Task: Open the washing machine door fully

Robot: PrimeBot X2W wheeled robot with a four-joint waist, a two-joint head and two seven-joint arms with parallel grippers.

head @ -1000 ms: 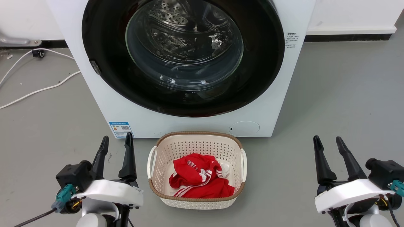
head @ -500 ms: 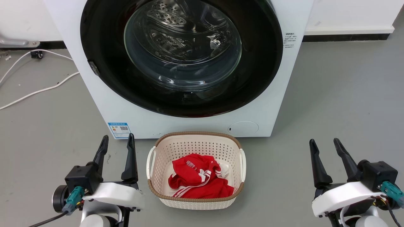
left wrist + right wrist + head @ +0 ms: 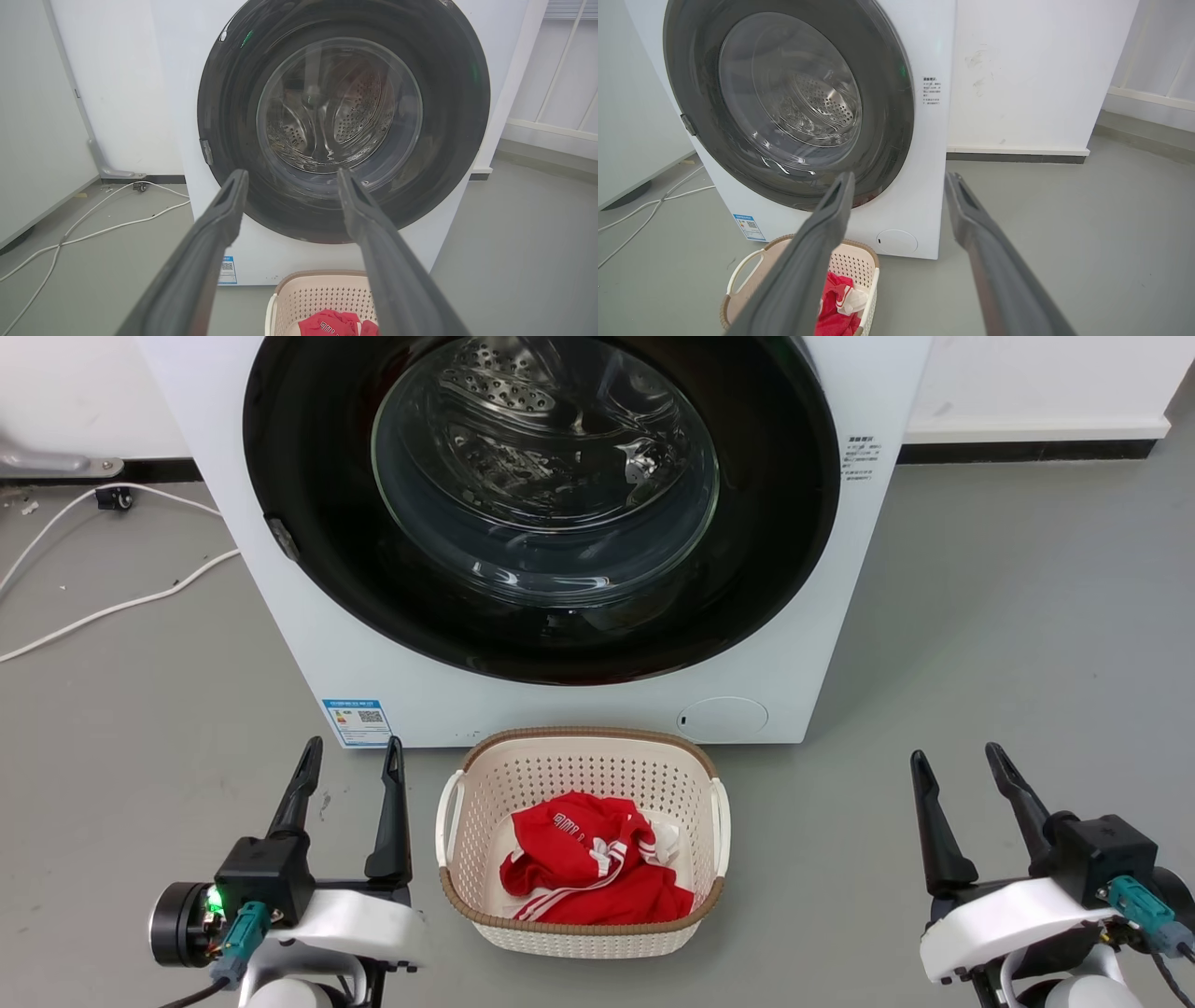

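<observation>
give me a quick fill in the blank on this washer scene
1. The washing machine door is ____.
2. The garment in the basket is ____ with white stripes.
3. The left gripper and the right gripper both have their fingers ____.
Missing words: closed; red; open

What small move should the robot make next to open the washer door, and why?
Probably raise the right gripper toward the right rim of the washing machine door. It is shut, that gripper and the left gripper sit open, short of it, and the grey piece on its left rim looks like a hinge.
</observation>
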